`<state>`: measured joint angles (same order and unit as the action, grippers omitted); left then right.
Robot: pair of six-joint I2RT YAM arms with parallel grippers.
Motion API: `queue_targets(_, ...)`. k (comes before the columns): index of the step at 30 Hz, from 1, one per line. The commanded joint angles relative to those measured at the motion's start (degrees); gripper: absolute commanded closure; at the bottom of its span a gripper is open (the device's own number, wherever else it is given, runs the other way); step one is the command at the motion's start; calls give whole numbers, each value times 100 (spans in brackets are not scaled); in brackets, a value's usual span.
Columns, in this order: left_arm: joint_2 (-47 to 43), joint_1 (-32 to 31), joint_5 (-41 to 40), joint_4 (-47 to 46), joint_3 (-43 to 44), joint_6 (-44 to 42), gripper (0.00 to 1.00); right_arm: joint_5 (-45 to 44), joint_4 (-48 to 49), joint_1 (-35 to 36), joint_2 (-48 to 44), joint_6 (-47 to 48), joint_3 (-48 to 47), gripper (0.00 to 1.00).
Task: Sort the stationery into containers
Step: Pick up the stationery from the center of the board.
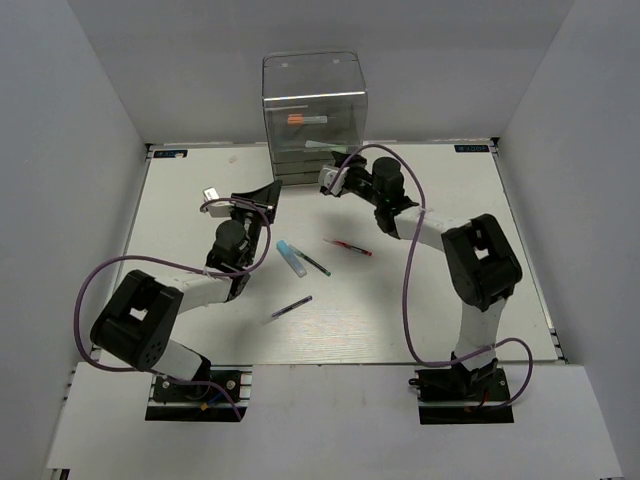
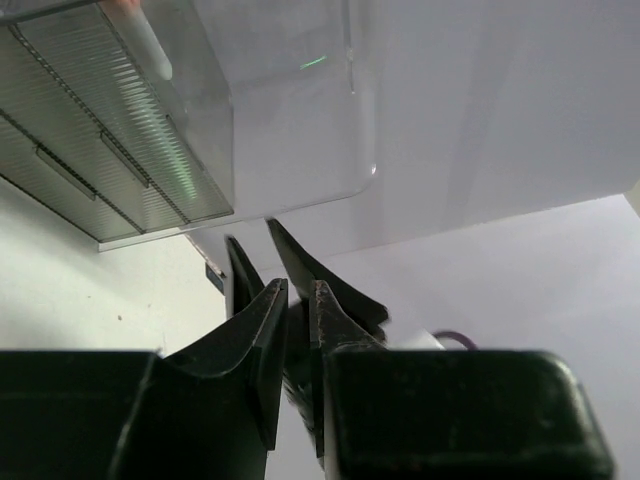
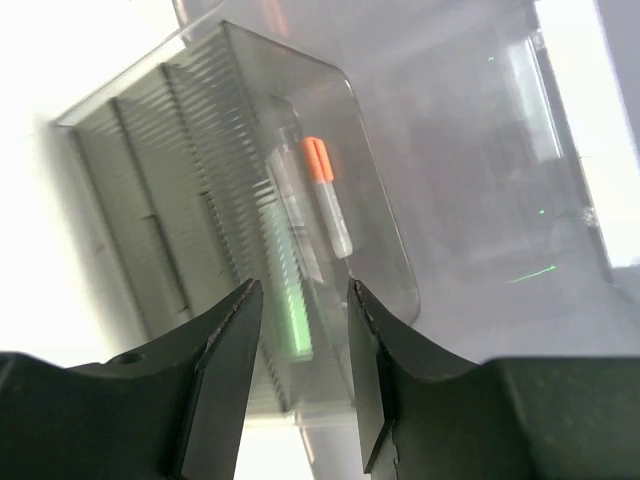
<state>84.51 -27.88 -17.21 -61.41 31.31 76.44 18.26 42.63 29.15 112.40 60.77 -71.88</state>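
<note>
The clear plastic drawer box stands at the back centre. An orange-capped marker lies in its upper part; in the right wrist view the marker shows beside a green-tinted piece in a drawer. A light-blue-capped marker, a dark pen, a red pen and a grey-dark pen lie on the table. My right gripper is open and empty just in front of the box. My left gripper is shut and empty, to the left of the box.
White walls enclose the white table on three sides. Purple cables loop from both arms above the table. The pens lie between the two arms, near the middle.
</note>
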Motion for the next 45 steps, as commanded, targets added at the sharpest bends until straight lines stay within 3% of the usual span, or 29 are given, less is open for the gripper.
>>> queue_targets(1, -391, -16, -54, 198, -142, -173, 74, 335, 475, -23, -894, -337, 463, 54)
queue_targets(5, -610, -16, 77, 594, -204, -226, 68, 494, 308, -6, -1457, -671, 1192, 54)
queue_targets(9, -918, 37, 322, 1331, -204, -341, 64, 652, -674, -6, -2159, -1444, 1431, 56)
queue_targets(11, -1111, 37, 437, 2197, -116, -480, 59, 1158, -2373, -23, -2424, -1821, 1080, 59)
queue_targets(13, -1462, 37, 490, 2815, 50, -639, 51, 1634, -3761, 21, -2425, -1972, 495, 70)
queue_targets(14, -1594, 37, 491, 3662, 120, -709, 48, 1915, -4624, 47, -2355, -2182, 351, 74)
queue_targets(17, -2174, 37, 281, 5456, 559, -1060, 34, 2269, -5981, 170, -2136, -2647, -80, 81)
queue_targets(18, -2323, 37, 184, 5934, 639, -1061, 34, 2357, -6108, 196, -2108, -2710, -150, 81)
queue_targets(22, -2922, 37, -299, 8044, 1104, -1061, 14, 2436, -6679, 618, -1810, -3168, -362, 73)
queue_targets(25, -3256, 37, -371, 9065, 1289, -983, 9, 2227, -6909, 1005, -1441, -3545, -625, 61)
queue_targets(27, -3492, 37, -371, 9513, 1290, -851, 8, 2085, -6961, 1260, -1083, -3939, -888, 60)
queue_targets(37, -4592, 37, -704, 10596, 1132, -341, 7, 768, -7049, 1902, 324, -5347, -2119, 56)
queue_targets(45, -4988, 37, -705, 11001, 973, -95, 7, -560, -6935, 2121, 678, -5752, -2243, 55)
